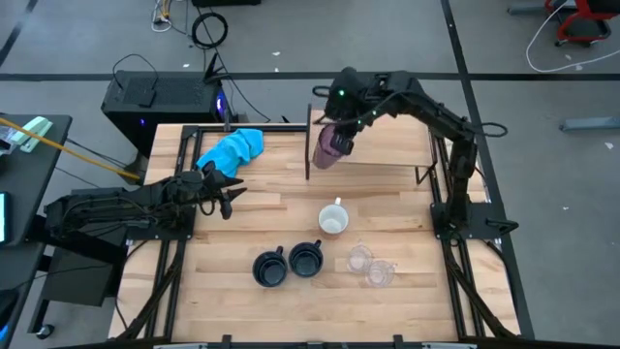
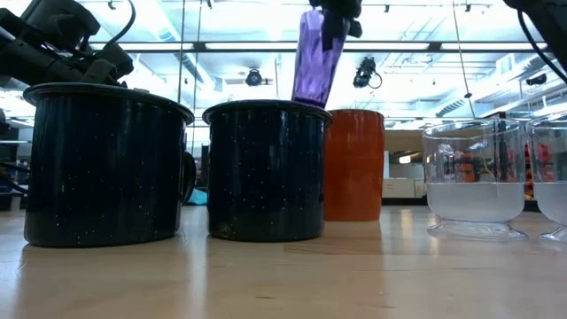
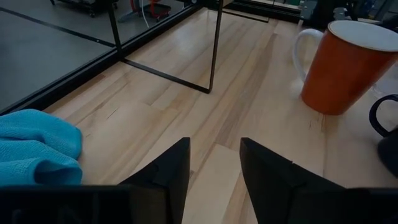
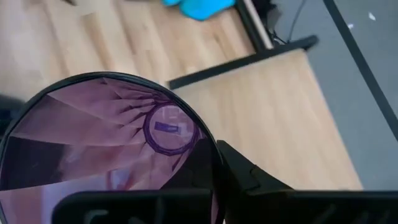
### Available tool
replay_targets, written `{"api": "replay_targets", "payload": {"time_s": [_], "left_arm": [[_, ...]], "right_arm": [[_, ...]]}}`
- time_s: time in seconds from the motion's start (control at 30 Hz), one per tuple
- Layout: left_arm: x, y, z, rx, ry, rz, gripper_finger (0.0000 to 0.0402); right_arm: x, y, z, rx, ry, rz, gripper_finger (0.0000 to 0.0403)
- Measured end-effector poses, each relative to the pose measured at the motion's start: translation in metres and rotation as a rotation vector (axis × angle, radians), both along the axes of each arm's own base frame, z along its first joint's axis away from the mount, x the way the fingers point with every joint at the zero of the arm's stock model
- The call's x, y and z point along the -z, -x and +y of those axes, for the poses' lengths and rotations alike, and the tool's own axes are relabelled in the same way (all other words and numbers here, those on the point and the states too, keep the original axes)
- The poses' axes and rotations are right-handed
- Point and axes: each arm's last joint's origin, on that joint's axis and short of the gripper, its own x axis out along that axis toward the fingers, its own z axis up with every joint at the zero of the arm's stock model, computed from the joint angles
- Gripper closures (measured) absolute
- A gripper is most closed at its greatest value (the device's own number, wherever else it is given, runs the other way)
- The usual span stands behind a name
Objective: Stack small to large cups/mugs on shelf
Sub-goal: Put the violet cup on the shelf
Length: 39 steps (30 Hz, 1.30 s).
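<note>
High view: purple tumbler [image 1: 331, 146] held up in the air, tilted, over the near-left end of the shelf [image 1: 387, 145], clamped in the right gripper [image 1: 341, 128]. Orange mug [image 1: 333, 220] upright on the table [image 1: 242, 223] in front of the shelf; two navy mugs [image 1: 287, 263] side by side nearer the front edge, two clear cups [image 1: 369, 266] beside them. Left gripper [image 1: 229, 194] parked low near the blue cloth [image 1: 232, 149], fingers parted, holding nothing
</note>
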Motion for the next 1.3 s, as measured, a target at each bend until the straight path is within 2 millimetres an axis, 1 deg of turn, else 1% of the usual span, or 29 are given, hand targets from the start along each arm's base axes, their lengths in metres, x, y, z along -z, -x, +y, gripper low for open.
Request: {"api": "replay_targets", "payload": {"time_s": [0.17, 0.37, 0.47, 0.7, 0.83, 1.1, 1.3], "left_arm": [[0.0, 0.0, 0.0, 0.0, 0.0, 0.0, 0.0257], [0.0, 0.0, 0.0, 0.001, -0.001, 0.0, 0.0251], [0.0, 0.0, 0.0, 0.001, -0.001, 0.0, 0.0249], [0.0, 0.0, 0.0, 0.002, -0.003, 0.002, 0.0254], [0.0, 0.0, 0.0, 0.002, -0.004, 0.002, 0.0257], [0.0, 0.0, 0.0, 0.001, -0.002, 0.001, 0.0249], [0.0, 0.0, 0.0, 0.001, -0.001, 0.0, 0.0253]], "right_arm": [[0.009, 0.004, -0.028, 0.065, -0.004, 0.032, 0.0393], [0.017, 0.007, -0.047, 0.105, -0.034, 0.051, 0.0391], [0.017, 0.01, -0.05, 0.097, -0.053, 0.05, 0.0391], [0.016, 0.01, -0.05, 0.089, -0.056, 0.046, 0.0388], [0.016, 0.009, -0.048, 0.071, -0.085, 0.031, 0.0387], [0.016, 0.009, -0.049, 0.076, -0.089, 0.028, 0.0387], [0.016, 0.009, -0.049, 0.083, -0.092, 0.026, 0.0387]]}}
